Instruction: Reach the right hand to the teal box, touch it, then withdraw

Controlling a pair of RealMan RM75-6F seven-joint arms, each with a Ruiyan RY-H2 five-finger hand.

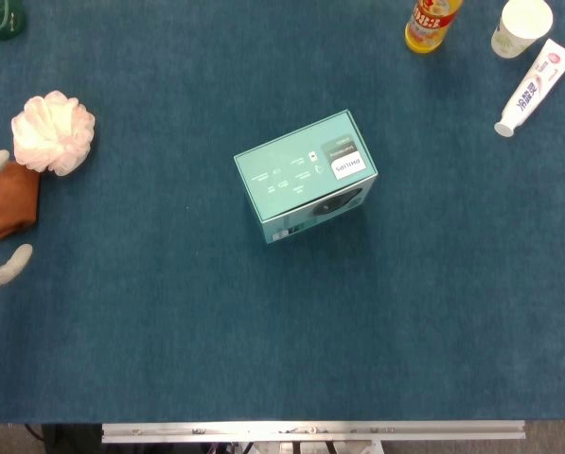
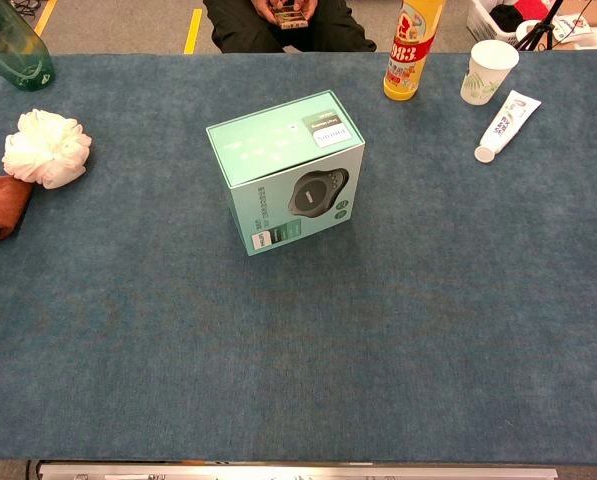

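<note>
One teal box (image 1: 306, 177) is being shown standing near the middle of the blue table (image 1: 282, 340), untouched by either hand. Only fingertips of the left hand (image 1: 0, 218) are being seen at the left edge of the head view, just beside a brown cloth (image 1: 9, 200); that hand is spread. The right hand is not being shown in either view.

A teal box (image 1: 305, 176), white puff (image 1: 53, 132) and rust-brown cloth (image 1: 8, 202) on blue felt (image 1: 282, 331).
</note>
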